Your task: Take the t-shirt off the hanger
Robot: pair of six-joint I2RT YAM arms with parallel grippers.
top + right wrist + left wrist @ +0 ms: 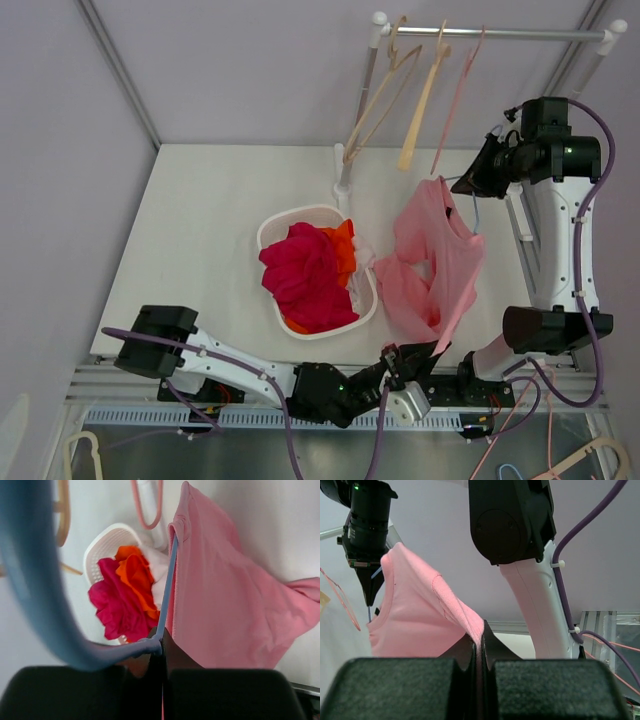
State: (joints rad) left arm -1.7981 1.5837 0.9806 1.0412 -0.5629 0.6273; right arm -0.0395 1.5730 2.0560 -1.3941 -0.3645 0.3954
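Observation:
A pink t-shirt (440, 260) hangs on a thin blue hanger (167, 590), its lower part trailing onto the table. My right gripper (470, 183) is raised at the right and shut on the blue hanger (475, 215) at the shirt's collar; in the right wrist view its jaws (162, 647) pinch the hanger's bar beside the pink cloth (225, 610). My left gripper (415, 352) is raised too, at the table's near edge, shut on a fold of the t-shirt (415, 615). In the left wrist view the cloth runs up taut from that gripper (480, 640) toward the hanger (376, 574).
A white basket (275, 225) holding red and orange clothes (310, 275) stands mid-table, left of the shirt. A clothes rail (500, 34) at the back carries wooden and pink hangers (420, 100). Its white post (345, 170) stands just behind the basket.

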